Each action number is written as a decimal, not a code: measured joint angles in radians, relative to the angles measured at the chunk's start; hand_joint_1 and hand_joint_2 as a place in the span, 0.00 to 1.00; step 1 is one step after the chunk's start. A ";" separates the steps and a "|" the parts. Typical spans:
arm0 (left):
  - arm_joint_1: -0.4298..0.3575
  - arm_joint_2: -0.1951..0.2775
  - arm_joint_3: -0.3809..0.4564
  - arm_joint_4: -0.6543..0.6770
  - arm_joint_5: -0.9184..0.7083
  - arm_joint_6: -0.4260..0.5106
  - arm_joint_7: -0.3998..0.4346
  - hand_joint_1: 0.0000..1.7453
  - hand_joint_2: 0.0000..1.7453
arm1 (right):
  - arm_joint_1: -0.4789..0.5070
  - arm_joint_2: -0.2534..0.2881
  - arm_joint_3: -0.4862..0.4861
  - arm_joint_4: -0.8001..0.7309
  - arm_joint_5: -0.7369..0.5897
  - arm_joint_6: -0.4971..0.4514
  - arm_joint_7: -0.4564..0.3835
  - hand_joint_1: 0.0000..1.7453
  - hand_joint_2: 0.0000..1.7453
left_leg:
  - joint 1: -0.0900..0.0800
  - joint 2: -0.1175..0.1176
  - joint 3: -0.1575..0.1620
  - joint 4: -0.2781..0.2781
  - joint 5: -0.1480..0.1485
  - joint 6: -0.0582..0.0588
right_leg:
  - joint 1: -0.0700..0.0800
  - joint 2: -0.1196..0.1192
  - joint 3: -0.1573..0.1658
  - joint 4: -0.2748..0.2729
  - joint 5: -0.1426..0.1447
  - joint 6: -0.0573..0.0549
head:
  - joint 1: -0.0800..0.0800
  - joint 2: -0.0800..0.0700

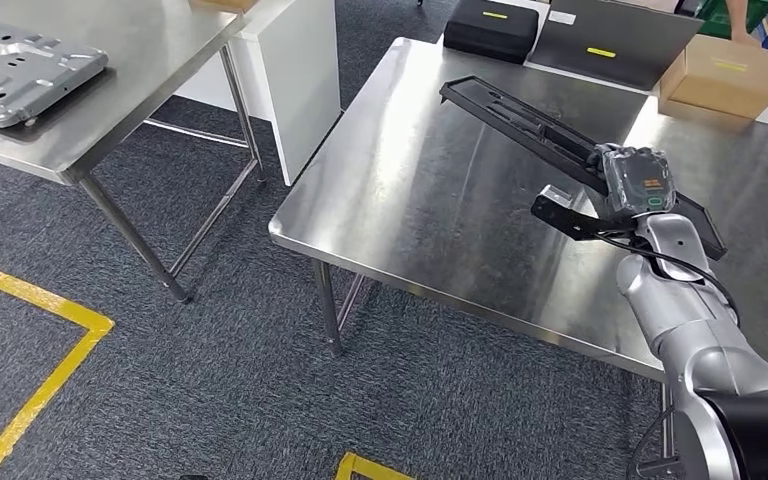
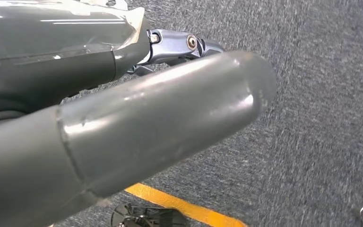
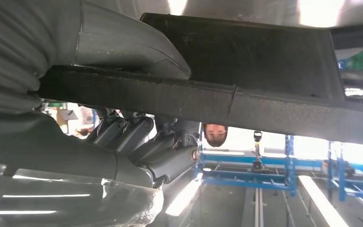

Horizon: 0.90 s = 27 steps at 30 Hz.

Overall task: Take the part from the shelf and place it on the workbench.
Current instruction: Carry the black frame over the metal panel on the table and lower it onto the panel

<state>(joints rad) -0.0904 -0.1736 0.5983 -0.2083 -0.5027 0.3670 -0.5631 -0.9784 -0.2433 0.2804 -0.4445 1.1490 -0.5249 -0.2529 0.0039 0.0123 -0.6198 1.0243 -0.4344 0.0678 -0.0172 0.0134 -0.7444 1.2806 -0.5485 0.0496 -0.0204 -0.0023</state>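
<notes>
A long black flat part (image 1: 520,115) hangs slanted just above the steel workbench (image 1: 430,200). My right hand (image 1: 638,185) grips it near its right end, over the bench's right half. In the right wrist view the part (image 3: 246,61) runs across the picture, with the thumb (image 3: 123,42) on one face and the fingers (image 3: 142,142) curled against the other. My left hand (image 2: 123,123) hangs over grey carpet with nothing in it, its thumb stretched out.
A black case (image 1: 490,28), a grey flat panel (image 1: 610,40) and a cardboard box (image 1: 718,75) sit along the bench's far edge. Left stands a second steel table with a grey metal casting (image 1: 20,65). Yellow tape (image 1: 30,350) marks the floor. A person (image 3: 216,134) stands beyond.
</notes>
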 joint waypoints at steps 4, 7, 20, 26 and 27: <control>0.000 -0.001 0.000 0.000 0.000 0.000 0.000 0.00 0.00 | 0.004 -0.002 0.000 0.000 0.000 0.000 0.000 0.99 1.00 | -0.002 0.022 0.001 0.001 -0.001 -0.002 | 0.000 -0.024 0.066 -0.118 0.056 0.022 | 0.001 0.000; 0.000 -0.002 0.000 0.000 0.000 0.000 0.000 0.00 0.00 | -0.003 -0.002 0.000 0.000 0.000 0.000 0.000 0.99 1.00 | -0.011 0.038 0.000 0.006 -0.005 -0.011 | 0.009 -0.057 0.145 -0.274 0.107 0.011 | 0.001 0.000; 0.001 0.000 0.000 0.000 0.000 0.000 -0.001 0.00 0.00 | 0.000 0.009 0.000 -0.001 0.003 0.001 0.001 0.99 1.00 | 0.020 -0.031 -0.031 0.099 -0.041 -0.058 | -0.013 0.034 0.146 -0.275 0.121 -0.025 | -0.003 0.000; -0.001 0.000 0.000 0.000 -0.002 0.000 -0.001 0.00 0.00 | -0.002 0.004 0.000 -0.001 0.004 0.002 0.003 0.99 1.00 | 0.008 -0.029 0.005 0.009 -0.010 -0.024 | -0.006 0.042 0.123 -0.268 0.121 0.012 | 0.000 0.000; -0.002 0.000 0.000 0.000 -0.002 0.000 -0.001 0.00 0.00 | -0.002 0.003 0.000 -0.001 0.004 0.002 0.003 0.99 1.00 | 0.009 -0.023 0.007 0.003 -0.006 -0.014 | -0.006 0.029 0.107 -0.237 0.104 0.011 | 0.002 0.000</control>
<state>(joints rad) -0.0922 -0.1740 0.5985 -0.2083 -0.5043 0.3666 -0.5644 -0.9808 -0.2407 0.2808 -0.4452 1.1530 -0.5234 -0.2498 0.0127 -0.0106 -0.6130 1.0274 -0.4402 0.0535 -0.0236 0.0424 -0.6371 1.0435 -0.4443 0.0609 -0.0185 -0.0023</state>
